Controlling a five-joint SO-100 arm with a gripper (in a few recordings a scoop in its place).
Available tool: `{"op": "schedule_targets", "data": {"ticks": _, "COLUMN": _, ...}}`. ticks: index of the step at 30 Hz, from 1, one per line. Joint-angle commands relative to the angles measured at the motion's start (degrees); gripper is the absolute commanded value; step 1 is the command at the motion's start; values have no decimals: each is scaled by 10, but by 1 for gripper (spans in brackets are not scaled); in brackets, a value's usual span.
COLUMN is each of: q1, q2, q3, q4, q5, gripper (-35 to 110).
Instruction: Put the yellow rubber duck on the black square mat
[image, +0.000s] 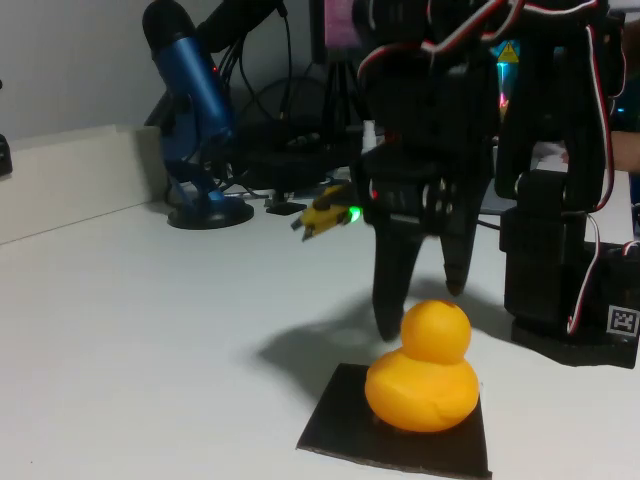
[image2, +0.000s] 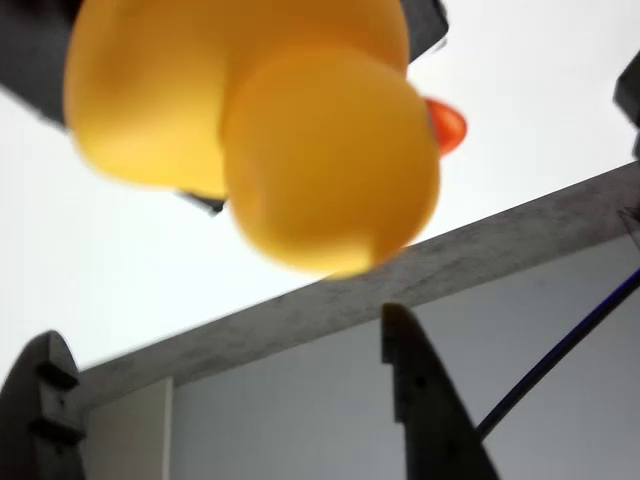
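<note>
The yellow rubber duck (image: 422, 385) sits upright on the black square mat (image: 340, 420) near the front of the white table. My gripper (image: 420, 306) hangs just behind and above the duck's head, open, with both black fingers pointing down and not touching the duck. In the wrist view the duck (image2: 260, 130) is blurred and very close at the top, its orange beak to the right, with dark corners of the mat (image2: 25, 70) behind it. The gripper (image2: 220, 330) stands open there, with nothing between its fingers.
A blue microphone (image: 190, 95) on a round black stand is at the back left, with cables behind it. A small yellow-and-black device (image: 325, 212) with a green light lies at mid-back. The arm's black base (image: 570, 260) stands at the right.
</note>
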Motion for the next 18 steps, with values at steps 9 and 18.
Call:
{"op": "schedule_targets", "data": {"ticks": 9, "q1": 129, "q2": 171, "q3": -96, "q4": 7, "q5": -4, "gripper": 36}}
{"op": "schedule_targets", "data": {"ticks": 18, "q1": 374, "q2": 173, "q3": -183, "q4": 5, "q5": 0, "gripper": 33}}
